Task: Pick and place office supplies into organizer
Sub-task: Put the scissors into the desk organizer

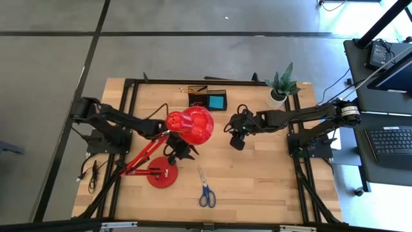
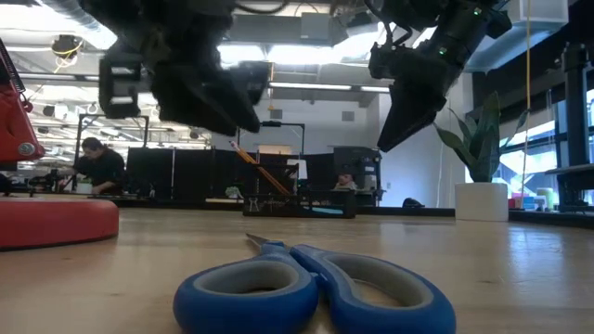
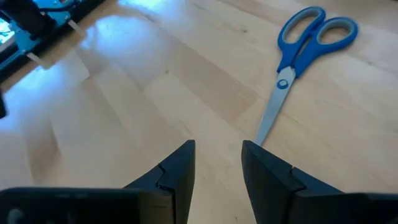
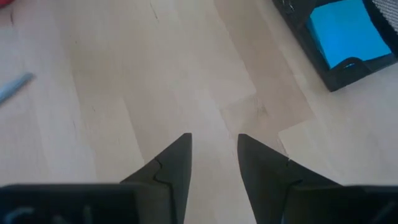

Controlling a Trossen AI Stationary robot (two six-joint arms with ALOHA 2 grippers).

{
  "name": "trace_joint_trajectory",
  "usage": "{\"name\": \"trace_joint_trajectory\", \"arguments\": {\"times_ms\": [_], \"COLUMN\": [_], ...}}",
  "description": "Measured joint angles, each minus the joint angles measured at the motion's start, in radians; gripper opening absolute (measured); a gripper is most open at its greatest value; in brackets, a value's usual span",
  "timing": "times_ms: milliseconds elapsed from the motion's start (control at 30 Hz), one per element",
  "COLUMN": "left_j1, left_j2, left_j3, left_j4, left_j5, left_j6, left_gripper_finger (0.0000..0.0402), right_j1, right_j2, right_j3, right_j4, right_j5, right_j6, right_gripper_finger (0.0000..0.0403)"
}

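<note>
The blue-handled scissors (image 1: 206,191) lie flat on the table near its near edge, blades pointing toward the far edge; they fill the foreground of the low view (image 2: 306,289). The black organizer (image 1: 207,100) stands at the far edge with a blue block (image 1: 217,101) in one compartment and pencils (image 2: 252,165) leaning in it. My left gripper (image 3: 217,155) is open and empty, hovering beside the lamp with the scissors' blade tip (image 3: 261,134) just ahead. My right gripper (image 4: 214,149) is open and empty, above bare wood right of centre (image 1: 237,140), the organizer (image 4: 342,37) ahead.
A red desk lamp stands at left of centre, its head (image 1: 190,124) over my left arm and its round base (image 1: 162,174) toward the near edge. A potted plant (image 1: 279,88) sits at the far right corner. Pencils lean in the organizer. Bare wood lies between the grippers.
</note>
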Motion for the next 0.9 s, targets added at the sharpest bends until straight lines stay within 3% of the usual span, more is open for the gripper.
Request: {"name": "trace_joint_trajectory", "arguments": {"times_ms": [333, 567, 900], "left_j1": [-0.038, -0.045, -0.077], "left_j2": [0.194, 0.311, 0.444], "left_j3": [0.047, 0.123, 0.186], "left_j4": [0.089, 0.173, 0.189], "left_j5": [0.172, 0.299, 0.292], "left_j6": [-0.013, -0.127, -0.057], "left_gripper_finger": [0.0126, 0.0126, 0.0125], "right_j1": [0.000, 0.000, 0.000], "right_j2": [0.000, 0.000, 0.000], "right_j3": [0.000, 0.000, 0.000], "right_j4": [0.015, 0.016, 0.017], "right_j5": [-0.015, -0.015, -0.015], "right_j6": [0.063, 0.063, 0.060], "right_gripper_finger": [0.0132, 0.0132, 0.0132]}}
